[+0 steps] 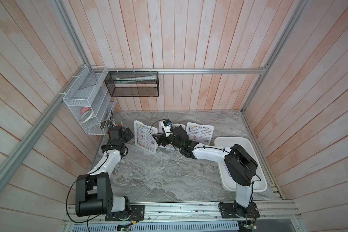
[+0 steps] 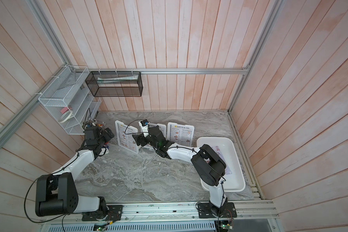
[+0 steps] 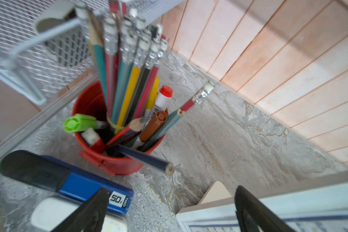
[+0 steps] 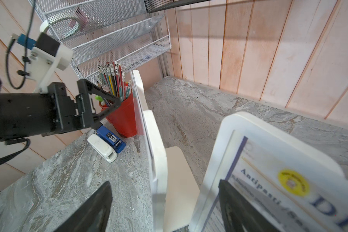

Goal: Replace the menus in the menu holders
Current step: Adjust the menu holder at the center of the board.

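Three white menu holders stand in a row at the back of the table, each holding a white "DIM SUM INN" menu: the left holder [image 1: 138, 123], the middle holder [image 1: 176, 126], half hidden behind my right arm, and the right holder [image 1: 200, 133]. My right gripper [image 4: 165, 209] is open. The left holder's side edge [image 4: 157, 152] runs between its fingers, and one finger lies in front of the middle holder's face [image 4: 269, 164]. My left gripper [image 3: 173, 211] is open and empty beside the left holder's corner [image 3: 209, 213]. A lilac menu [image 2: 218, 152] lies in the tray.
A large shallow white tray [image 1: 229, 139] sits at the right under my right arm. A red pencil cup [image 3: 113, 160], a blue stapler [image 3: 78, 180] and a white one [image 4: 102, 148] crowd the back left corner. A white wire shelf [image 1: 84, 108] and a black mesh basket [image 1: 133, 84] hang on the walls.
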You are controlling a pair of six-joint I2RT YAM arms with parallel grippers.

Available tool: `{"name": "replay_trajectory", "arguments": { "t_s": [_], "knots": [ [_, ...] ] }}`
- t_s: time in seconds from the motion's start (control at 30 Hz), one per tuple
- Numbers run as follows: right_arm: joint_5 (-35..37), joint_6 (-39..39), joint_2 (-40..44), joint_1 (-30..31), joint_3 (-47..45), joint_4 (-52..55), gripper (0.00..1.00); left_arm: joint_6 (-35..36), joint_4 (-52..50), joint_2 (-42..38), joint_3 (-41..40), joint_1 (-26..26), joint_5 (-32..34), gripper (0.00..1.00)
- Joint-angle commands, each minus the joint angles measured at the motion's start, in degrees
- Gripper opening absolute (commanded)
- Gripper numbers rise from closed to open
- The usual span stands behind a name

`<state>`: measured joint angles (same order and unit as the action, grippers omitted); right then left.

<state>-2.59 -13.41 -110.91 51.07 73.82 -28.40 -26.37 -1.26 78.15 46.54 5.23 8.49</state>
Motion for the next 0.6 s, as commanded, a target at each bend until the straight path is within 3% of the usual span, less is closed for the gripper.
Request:
{"name": "replay_trajectory", "arguments": {
  "t_s": [0.0,0.57],
  "knots": [
    [-1.3,-1.3,-1.9,0.2,2.4,-0.3,0.80,-3.2,-6.6,-3.2,-1.9,0.1,2.3,1.00],
    [-7.5,-4.5,-6.4,0.7,7.5,0.1,0.48,-1.5,-13.0,-9.5,-3.1,0.1,-0.4,1.00]
  ]
}}
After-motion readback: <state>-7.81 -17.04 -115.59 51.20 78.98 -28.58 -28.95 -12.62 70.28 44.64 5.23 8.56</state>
